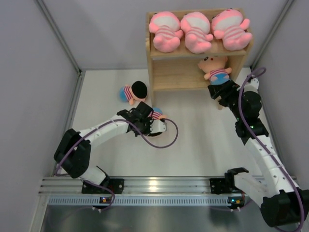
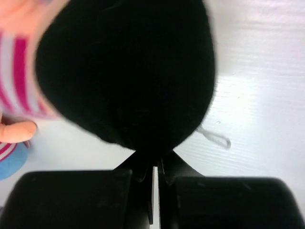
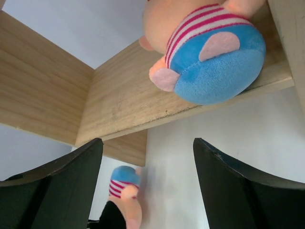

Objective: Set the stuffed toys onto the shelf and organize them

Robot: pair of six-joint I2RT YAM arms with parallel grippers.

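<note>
The wooden shelf stands at the back; three pink toys fill its top tier. One striped-shirt doll sits on the lower tier at the right, blue shorts outward. My right gripper is open and empty just in front of it. A second doll lies on the table left of the shelf. My left gripper is shut on the black hair of a third doll, which it mostly hides in the top view.
White table walled by grey panels left and right. The left and middle of the lower tier are bare wood. A purple cable loops beside my left wrist. A doll shows beyond the shelf's corner.
</note>
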